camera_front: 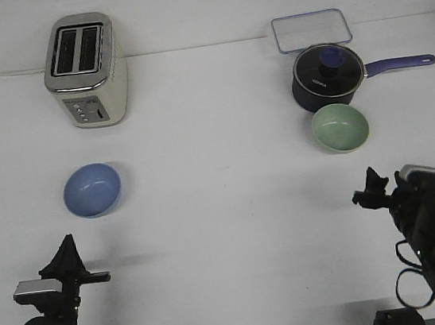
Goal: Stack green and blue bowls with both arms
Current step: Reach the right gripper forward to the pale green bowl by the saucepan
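While both arms hung low, left jaws shut, right jaw state impossible to tell, the matte periwinkle blue bowl (92, 189) sat before the toaster (85, 70); the sage green bowl (340, 127) touched the saucepan (328, 76).

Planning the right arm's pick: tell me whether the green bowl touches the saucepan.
Cannot tell. In the front view the green bowl sits right against the saucepan; their outlines meet, with neither gap nor contact plainly visible.

Single front view, set high behind both arms, faced forward and downward, whole table (227, 233) covered to far edge.
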Tool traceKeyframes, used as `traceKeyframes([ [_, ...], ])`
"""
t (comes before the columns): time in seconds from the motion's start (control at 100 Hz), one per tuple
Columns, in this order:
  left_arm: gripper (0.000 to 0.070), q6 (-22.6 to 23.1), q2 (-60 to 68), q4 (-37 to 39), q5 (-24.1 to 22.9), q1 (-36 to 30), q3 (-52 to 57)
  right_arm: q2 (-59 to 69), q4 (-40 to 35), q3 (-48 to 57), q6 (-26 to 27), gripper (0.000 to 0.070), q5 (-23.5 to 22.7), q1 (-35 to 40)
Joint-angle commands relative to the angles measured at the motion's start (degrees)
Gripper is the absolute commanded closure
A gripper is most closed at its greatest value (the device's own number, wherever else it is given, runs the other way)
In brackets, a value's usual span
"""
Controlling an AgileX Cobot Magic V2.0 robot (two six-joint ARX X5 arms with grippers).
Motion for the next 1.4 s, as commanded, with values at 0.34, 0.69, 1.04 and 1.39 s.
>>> traceKeyframes([
  [0.34, 0.0686, -0.1, 0.0, 0.6, -0.1, 0.0, -1.1, 39.8, -6.8, 24.5, -5.9, 0.0151, -0.3, -3.7],
  [0.69, 0.0686, -0.1, 0.0, 0.6, -0.1, 0.0, -1.1, 60.9, -7.0, 34.6, -8.3, 0.0152, -1.2, -7.6],
  [1.04, 0.0686, -0.1, 0.0, 0.6, -0.1, 0.0, -1.1, 68.3, -5.8, 36.5, -9.0, 0.0413, -4.4, -8.3],
  [1.39, 0.0686, -0.1, 0.0, 0.6, -0.1, 0.0, -1.1, 67.3, -9.4, 38.6, -11.4, 0.07, -5.2, -8.3],
])
